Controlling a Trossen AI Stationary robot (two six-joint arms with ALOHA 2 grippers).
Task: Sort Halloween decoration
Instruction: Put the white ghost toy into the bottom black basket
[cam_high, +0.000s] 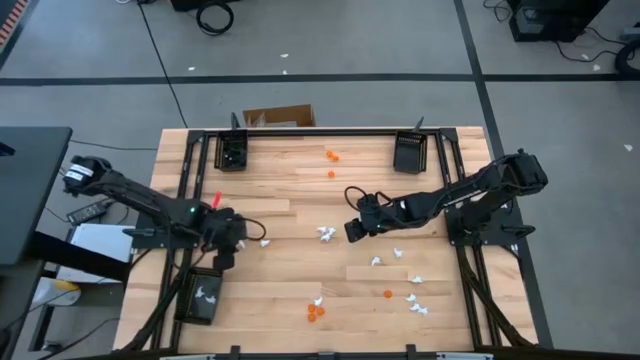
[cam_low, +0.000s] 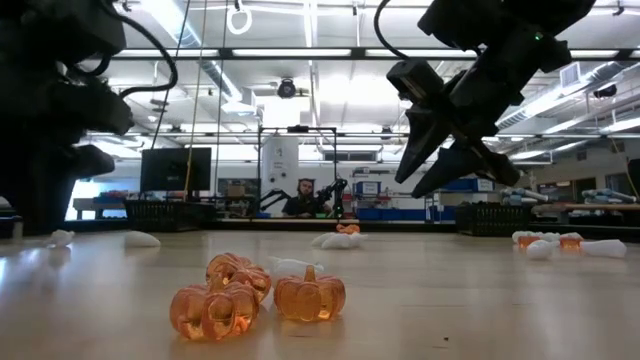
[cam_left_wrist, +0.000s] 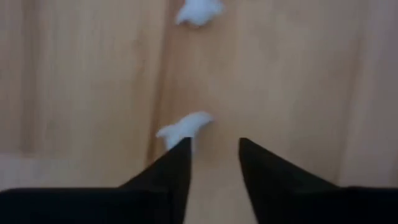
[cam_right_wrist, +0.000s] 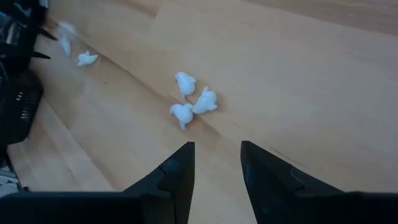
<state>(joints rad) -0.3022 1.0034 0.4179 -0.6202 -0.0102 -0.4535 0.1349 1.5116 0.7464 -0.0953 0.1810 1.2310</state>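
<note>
Left gripper (cam_left_wrist: 214, 163) open by white trinket (cam_left_wrist: 185, 129), lying crosswise.

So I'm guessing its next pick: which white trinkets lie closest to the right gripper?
The cluster of three white trinkets just ahead of the right gripper, near the table's middle. The other white ones lie farther off, some toward the near right corner.

A robotics lab was shown: a wooden table (cam_high: 300, 210) was set on a grey floor (cam_high: 90, 60), with strip lights (cam_low: 300, 52), benches and a seated person (cam_low: 303, 200) behind.
</note>
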